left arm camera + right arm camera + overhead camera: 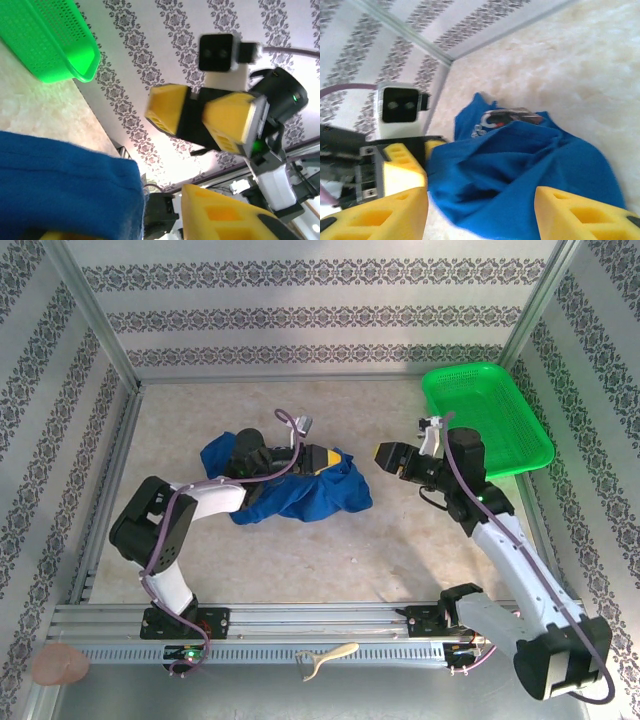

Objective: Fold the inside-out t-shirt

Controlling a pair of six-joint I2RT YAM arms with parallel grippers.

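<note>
Reaching across the crumpled t-shirt [300,498], our left end effector [330,459] sits released; our right end effector [382,456], just beside it, likewise.

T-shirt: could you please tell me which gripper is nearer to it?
Left. The left gripper is over the t-shirt, at its upper edge; the right gripper is just beyond its right edge.
</note>
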